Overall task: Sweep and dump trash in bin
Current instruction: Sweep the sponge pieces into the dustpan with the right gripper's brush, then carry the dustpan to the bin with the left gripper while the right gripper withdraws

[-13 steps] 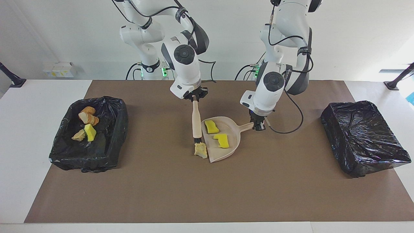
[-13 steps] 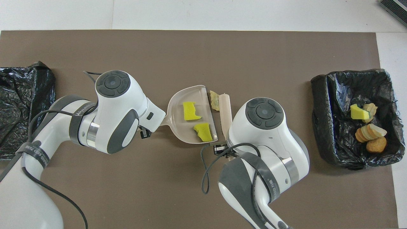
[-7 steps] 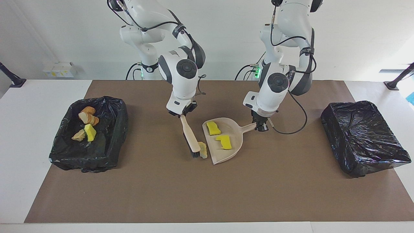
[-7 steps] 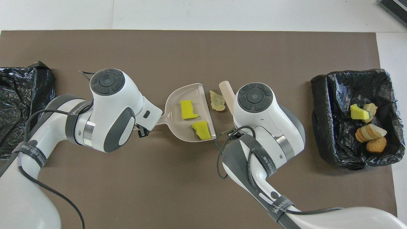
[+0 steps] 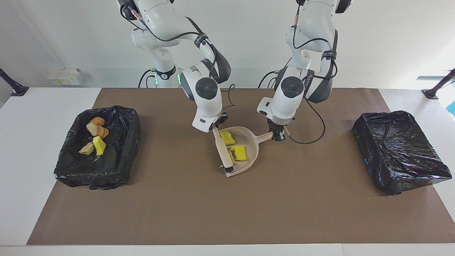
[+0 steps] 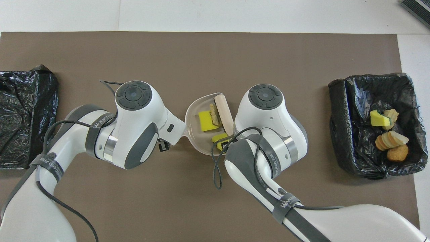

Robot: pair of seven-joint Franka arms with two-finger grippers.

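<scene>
Overhead view: spongy yellow chunks [image 6: 203,120] in smooth, perhaps plastic dustpan [image 6: 196,111].

Two robot arms are shown, each built of glossy white rounded shells joined by dark grey bands. A round dark grey cap with raised dots is set on each wrist joint, and grey lettering is printed along a dark strap. Black cables are looped loosely beside each forearm and run down toward small black grippers, the left gripper [image 5: 278,136] at centre right of the facing view, the right gripper [image 5: 217,125] at centre. Green lights glow at both bases.
</scene>
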